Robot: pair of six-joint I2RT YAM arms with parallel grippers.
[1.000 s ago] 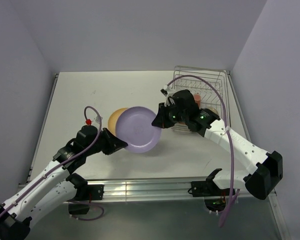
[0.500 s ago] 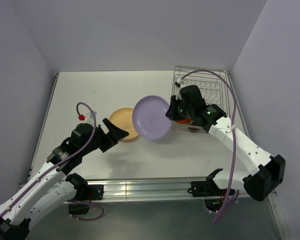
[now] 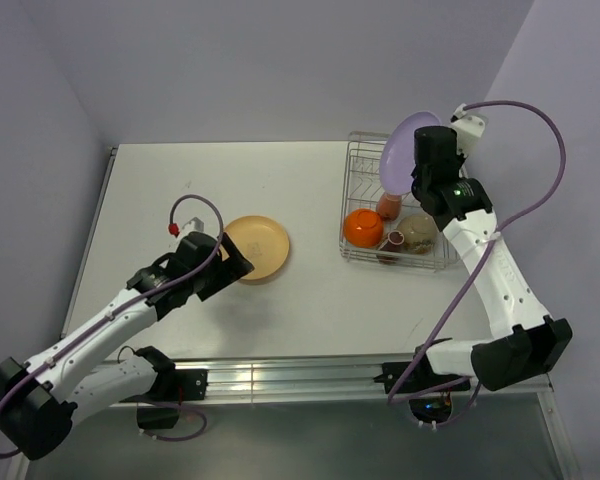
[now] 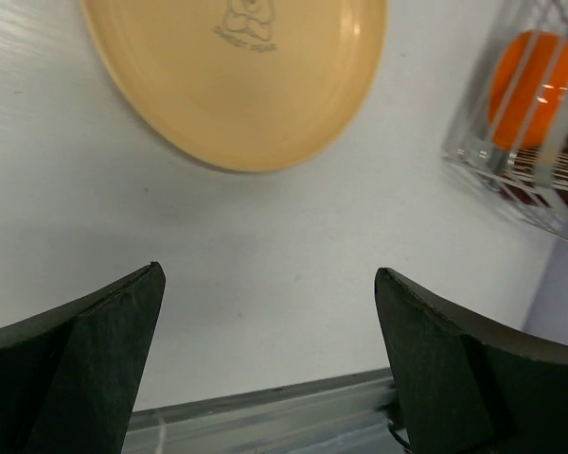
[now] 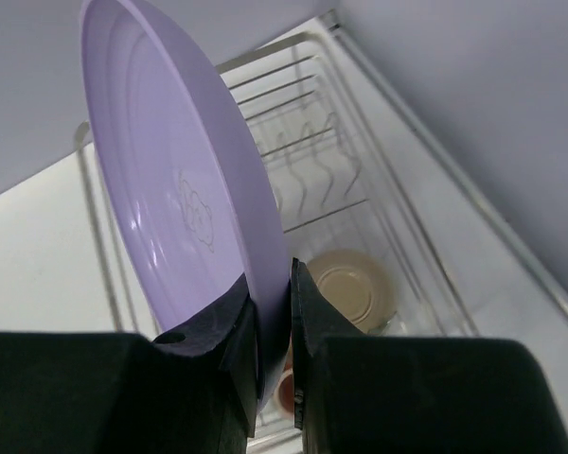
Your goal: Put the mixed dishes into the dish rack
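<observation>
**A:** Nearest first: the left gripper (image 4: 265,293) had let go within the last second and hung with jaws wide, well left of the dish rack (image 3: 351,190). The yellow plate (image 3: 257,248) lay flat between it and the rack.

**B:** So the handover was done?

**A:** Done. The right gripper (image 5: 274,317) was pinching the rim of the lilac plate (image 5: 170,199) and had swung it from left of the rack to above the rack's far end, held on edge (the tines under it looked free).

**B:** The orange bowl (image 3: 362,227) sat in the rack's near left corner. Lowering the plate between the tines looked like the next job.
</observation>
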